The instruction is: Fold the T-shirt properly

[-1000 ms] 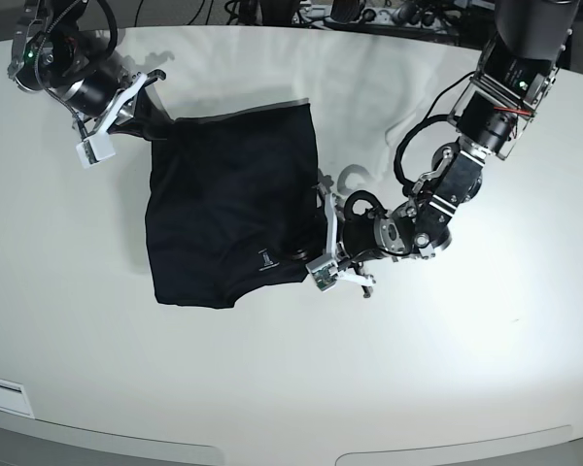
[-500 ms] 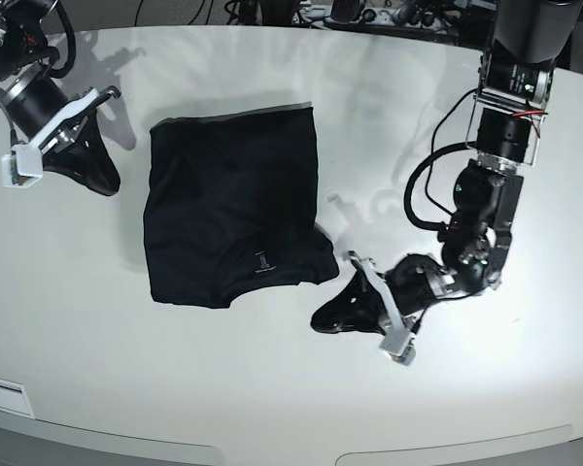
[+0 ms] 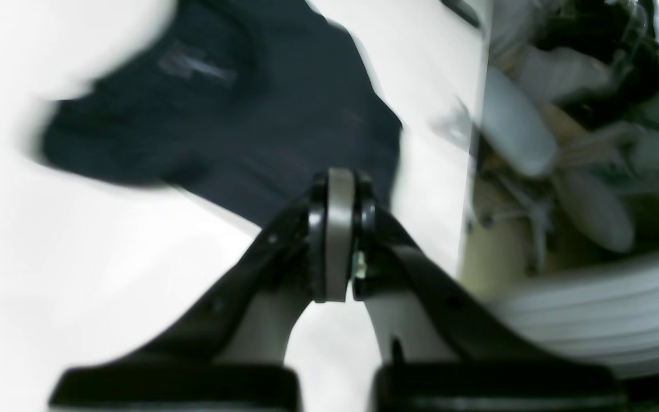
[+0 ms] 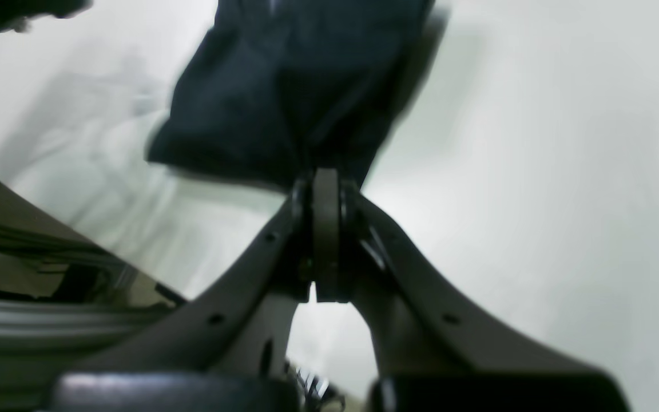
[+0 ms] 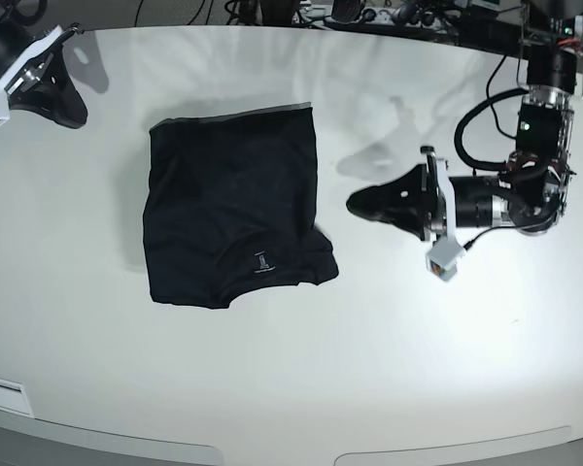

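The black T-shirt (image 5: 233,214) lies folded into a rough rectangle on the white table (image 5: 301,379), with its small pale label (image 5: 262,260) near the front edge. My left gripper (image 5: 355,204) hovers to the right of the shirt, shut and empty, clear of the cloth. In the left wrist view the fingertips (image 3: 338,189) are pressed together with the T-shirt (image 3: 238,114) blurred beyond them. My right gripper (image 5: 75,116) is at the far left corner, shut, well apart from the shirt. The right wrist view shows its closed fingertips (image 4: 324,177) in front of the T-shirt (image 4: 295,86).
Cables and equipment (image 5: 369,15) line the table's far edge. A white strip (image 5: 2,396) sits at the front left edge. Blurred clutter (image 3: 581,143) shows past the table edge in the left wrist view.
Both arms have drawn away from the shirt: the left gripper went up and right from the front right corner, the right gripper up and left to the far corner. The shirt stays put.
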Tool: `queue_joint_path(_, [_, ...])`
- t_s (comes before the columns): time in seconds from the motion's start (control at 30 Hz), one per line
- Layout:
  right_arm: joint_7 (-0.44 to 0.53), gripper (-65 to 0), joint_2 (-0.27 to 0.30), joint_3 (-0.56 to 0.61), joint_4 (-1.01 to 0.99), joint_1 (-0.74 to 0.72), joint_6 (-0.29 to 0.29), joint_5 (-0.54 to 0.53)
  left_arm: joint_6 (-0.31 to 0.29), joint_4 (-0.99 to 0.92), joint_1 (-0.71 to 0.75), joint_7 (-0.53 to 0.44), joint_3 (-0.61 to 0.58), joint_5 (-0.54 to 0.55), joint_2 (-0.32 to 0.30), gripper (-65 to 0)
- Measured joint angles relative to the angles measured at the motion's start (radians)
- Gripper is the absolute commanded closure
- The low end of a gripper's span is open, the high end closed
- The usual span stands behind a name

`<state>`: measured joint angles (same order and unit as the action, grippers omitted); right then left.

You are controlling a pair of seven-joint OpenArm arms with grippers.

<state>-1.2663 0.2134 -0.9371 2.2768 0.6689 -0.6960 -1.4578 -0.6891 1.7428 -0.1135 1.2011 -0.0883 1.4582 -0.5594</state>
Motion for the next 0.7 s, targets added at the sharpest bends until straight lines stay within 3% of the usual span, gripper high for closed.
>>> queue_joint_path(0.17, [-0.037, 0.0, 0.003, -0.064, 0.002, 0.105, 0.0, 0.0, -0.001, 0.281, 0.212, 0.021, -0.002, 0.001, -0.084, 0.0])
queue_joint_path(0.33, [-0.071, 0.0, 0.004, -0.101, 0.003, 0.237, -0.001, -0.007, -0.002, 0.439, 0.444, 0.025, 0.016, -0.019, -0.153, 0.0])
queue_joint_path(0.5, [-0.104, 0.0, -0.006, -0.103, 0.002, 0.388, -0.001, -0.01, 0.0, 0.483, 0.708, 0.027, 0.083, -0.108, -0.19, 0.0])
queue_joint_path(0.7, [-0.137, 0.0, -0.072, -0.091, 0.001, 0.51, -0.001, -0.009, 0.051, 0.479, 1.001, 0.011, 0.106, -0.269, -0.192, 0.0])
